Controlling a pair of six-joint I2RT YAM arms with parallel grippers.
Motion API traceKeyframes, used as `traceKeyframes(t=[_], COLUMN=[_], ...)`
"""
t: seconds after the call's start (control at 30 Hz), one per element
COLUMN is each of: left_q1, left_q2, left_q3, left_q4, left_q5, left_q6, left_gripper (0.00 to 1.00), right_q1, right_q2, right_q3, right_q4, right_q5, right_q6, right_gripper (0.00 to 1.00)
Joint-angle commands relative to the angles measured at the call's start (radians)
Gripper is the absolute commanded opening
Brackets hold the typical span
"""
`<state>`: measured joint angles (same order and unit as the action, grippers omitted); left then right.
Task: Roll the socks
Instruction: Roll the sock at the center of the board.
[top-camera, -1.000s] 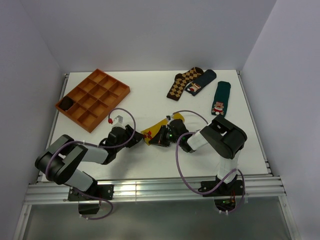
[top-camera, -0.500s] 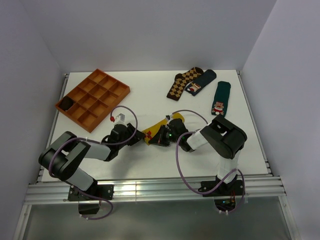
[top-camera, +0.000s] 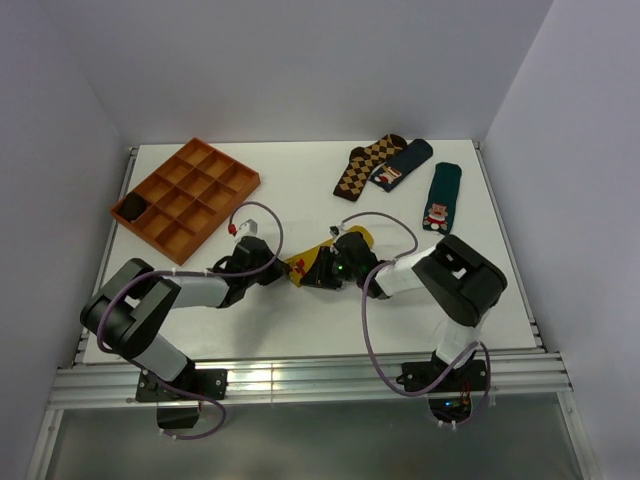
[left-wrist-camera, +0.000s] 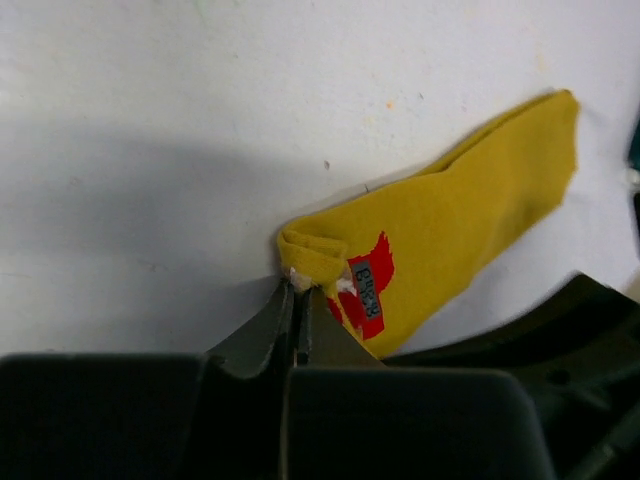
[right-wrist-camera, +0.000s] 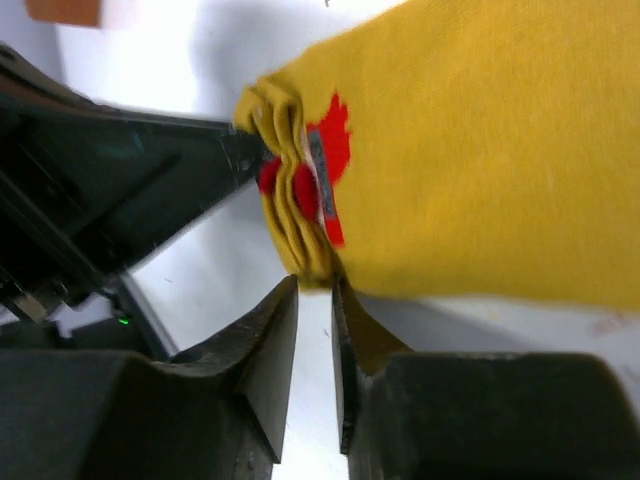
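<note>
While the left gripper (left-wrist-camera: 298, 292) clamps shut on the folded toe of the mustard-yellow sock (left-wrist-camera: 460, 200), which lies at the middle of the white table (top-camera: 300, 200) between the 2 arms, the right gripper (right-wrist-camera: 315, 285) shows jaws slightly parted at the same fold, pinching nothing visibly. Rolling looks barely begun, with 1 short fold at the toe. The next move likely calls for turning that fold toward the cuff without letting it slip.

sock (left-wrist-camera: 450, 220) on table (top-camera: 300, 200), tray (top-camera: 157, 176) behind left
</note>
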<state>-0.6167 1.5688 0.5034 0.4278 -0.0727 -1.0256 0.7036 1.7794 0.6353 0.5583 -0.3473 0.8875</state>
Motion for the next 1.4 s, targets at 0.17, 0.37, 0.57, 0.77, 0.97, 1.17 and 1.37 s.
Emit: traceKeyframes(t=[0.17,0.37,0.57,0.77,0.97,1.17,1.37], left_q1=[-0.067,-0.109,-0.135,-0.140,-0.143,-0.143,-0.144], left_q2=[0.034,0.152,0.226,0.281,0.316,0.318,0.320], left_q3=[0.306,0.513,0.667,0.759,0.781,0.774,0.773], left_q4=[-0.631,-0.891,-1.050,-1.143,-1.160,-1.147,-1.138], left_q5=[-0.251,-0.299,-0.344,-0.308,-0.272,-0.242,-0.230], left_q6=[0.116,0.142,0.171,0.208,0.225,0.228,0.233], left_gripper=[0.00,0.00,0.00,0.01,0.00,0.00,0.00], right_q1=[0.031,0.097,0.253,0.378,0.482,0.531,0.548], right_q2=[-0.227,-0.287,-0.292,-0.224,-0.109,-0.025,0.047], right_q3=[0.023,-0.065,-0.207,-0.192,-0.108,-0.034,0.033], right_q4=[-0.173,-0.006,0.245,0.315,0.327,0.324,0.310], right_q5=[0.139,0.260,0.494,0.735,0.860,0.929,0.975], right_q6=[-0.274,-0.422,-0.551,-0.699,-0.843,-0.932,-0.978], right_gripper=[0.40,0.48,0.55,0.59,0.60,0.59,0.59])
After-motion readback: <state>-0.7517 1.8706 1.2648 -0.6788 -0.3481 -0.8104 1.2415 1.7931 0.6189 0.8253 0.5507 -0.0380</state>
